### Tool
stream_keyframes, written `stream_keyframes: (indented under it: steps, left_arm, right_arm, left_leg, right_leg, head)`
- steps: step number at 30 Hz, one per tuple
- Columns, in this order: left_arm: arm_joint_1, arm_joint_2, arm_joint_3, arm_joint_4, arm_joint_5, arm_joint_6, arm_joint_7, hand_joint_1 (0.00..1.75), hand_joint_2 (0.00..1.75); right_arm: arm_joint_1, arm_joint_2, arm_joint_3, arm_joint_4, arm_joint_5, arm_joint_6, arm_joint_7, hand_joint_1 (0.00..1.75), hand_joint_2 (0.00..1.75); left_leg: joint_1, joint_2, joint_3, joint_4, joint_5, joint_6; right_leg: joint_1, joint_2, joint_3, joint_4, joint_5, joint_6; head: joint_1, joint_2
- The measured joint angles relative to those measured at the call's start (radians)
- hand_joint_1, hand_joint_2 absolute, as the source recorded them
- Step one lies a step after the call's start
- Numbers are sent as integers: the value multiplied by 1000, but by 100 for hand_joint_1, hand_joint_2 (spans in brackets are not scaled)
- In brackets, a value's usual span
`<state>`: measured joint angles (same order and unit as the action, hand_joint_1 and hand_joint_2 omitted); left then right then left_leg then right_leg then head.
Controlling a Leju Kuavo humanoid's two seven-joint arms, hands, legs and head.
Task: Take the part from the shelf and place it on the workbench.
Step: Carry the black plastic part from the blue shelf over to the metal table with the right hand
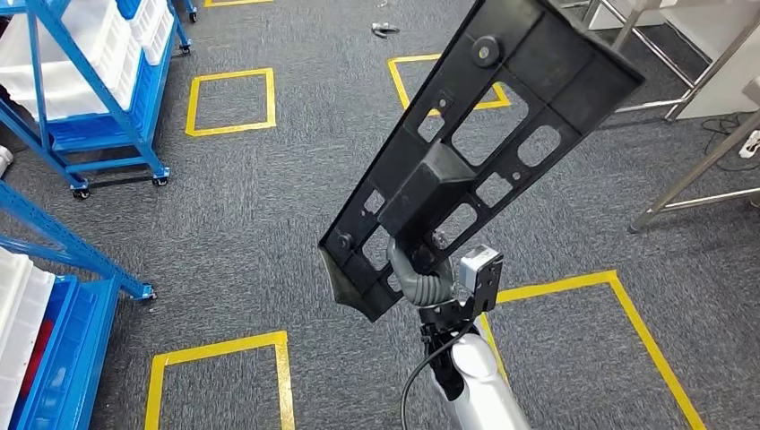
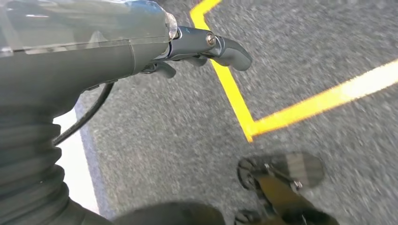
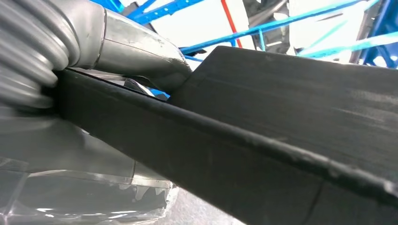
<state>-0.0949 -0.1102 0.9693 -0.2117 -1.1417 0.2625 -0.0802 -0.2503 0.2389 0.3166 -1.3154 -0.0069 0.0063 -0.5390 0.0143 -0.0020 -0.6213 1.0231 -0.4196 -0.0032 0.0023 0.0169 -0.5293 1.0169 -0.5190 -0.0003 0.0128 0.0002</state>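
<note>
- The right hand (image 1: 428,285) is closed around the lower end of the part (image 1: 475,143) and holds it up in the air; in the right wrist view the thumb (image 3: 141,51) presses on the black edge of the part (image 3: 281,140).
- The left hand (image 2: 206,47) hangs over the carpet with nothing in it. Its fingers look nearly straight, but I cannot tell clearly if they are together or apart.
- The part is a long black plastic plate with many cut-out holes and a raised block in the middle. It stands tilted, with its upper end leaning away from the robot and to the right, well above the floor.
- The carpet (image 1: 269,224) is grey and carries squares of yellow tape (image 1: 231,100).
- Blue shelves (image 1: 90,90) with white bins stand at the left side, well apart from the part.
- Metal legs (image 1: 690,170), maybe of the workbench, are at the upper right; the top surface is hardly visible.
- A small dark object (image 1: 385,30) lies on the carpet far ahead; it is too small to name.
- My judgement of progress: the taking step seems done, because the part is already off the shelf and in the hand. What is left is to carry it to the workbench, lower it and release it.
</note>
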Motion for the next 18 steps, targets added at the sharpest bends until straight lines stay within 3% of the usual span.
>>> stream_keyframes:
  steps: [2,4,5,6,7,8,9,11,13,15,17,18]
  left_arm:
    - [1,0,0,0,0,1,1,0,175]
    - [-1,0,0,0,-1,1,1,0,175]
    - [-1,0,0,0,-2,2,1,0,175]
    - [-1,0,0,0,-3,2,1,0,175]
    - [-1,0,0,0,-5,2,1,0,175]
    - [0,-1,0,0,-6,2,1,0,175]
    - [0,-1,0,0,-8,2,1,0,175]
    - [0,-4,0,0,-11,1,1,0,175]
    - [1,-5,0,0,-15,1,1,0,175]
    - [1,-5,-1,0,-18,1,1,0,175]
    - [-1,-5,-1,0,-19,1,1,0,175]
    - [-2,-5,-1,0,-18,0,0,0,175]
  right_arm:
    - [-5,0,1,2,0,0,0,175,175]
    - [-9,-1,2,4,0,0,0,175,175]
    - [-9,-1,2,7,0,0,0,175,175]
    - [-8,-2,2,10,0,0,0,175,175]
    - [-8,-3,2,12,0,0,0,175,175]
    - [-8,-3,2,13,0,0,0,175,175]
    - [-8,-4,2,13,0,0,0,175,175]
    - [-9,-4,2,12,-1,0,0,175,175]
    - [-9,-4,3,11,-2,2,1,175,175]
    - [-8,-4,5,10,-4,3,2,175,175]
    - [-8,-3,6,9,-6,4,4,175,175]
    - [-8,-3,6,8,-7,5,4,175,175]
  left_leg:
    - [4,1,9,-11,-1,9]
    - [4,2,14,-15,-5,16]
    - [4,2,15,-15,-6,18]
    - [4,2,17,-14,-8,18]
    - [4,2,19,-13,-11,18]
    - [4,3,22,-12,-14,17]
    - [4,4,27,-10,-18,15]
    - [0,8,32,-6,-25,8]
    - [-4,19,35,-6,-28,-2]
    - [-3,32,38,-6,-34,-13]
    - [-1,29,23,40,-67,-21]
    - [0,22,-1,93,-98,-23]
  right_leg:
    - [-1,-4,-25,54,-32,11]
    - [-5,-6,-97,183,-82,19]
    - [-7,-6,-138,246,-99,22]
    - [-9,-7,-166,281,-97,24]
    - [-12,-7,-175,278,-76,25]
    - [-14,-11,-162,233,-36,25]
    - [-15,-20,-136,163,9,24]
    - [-7,-47,-87,46,61,16]
    - [2,-53,-78,15,63,5]
    - [0,-35,-77,9,68,-7]
    - [-4,-21,-72,1,73,-21]
    - [-5,-14,-70,-1,74,-27]
  head:
    - [1,0]
    - [2,0]
    - [2,0]
    - [2,0]
    - [2,0]
    - [2,0]
    - [3,0]
    - [3,0]
    - [3,0]
    - [3,0]
    - [2,0]
    - [2,0]
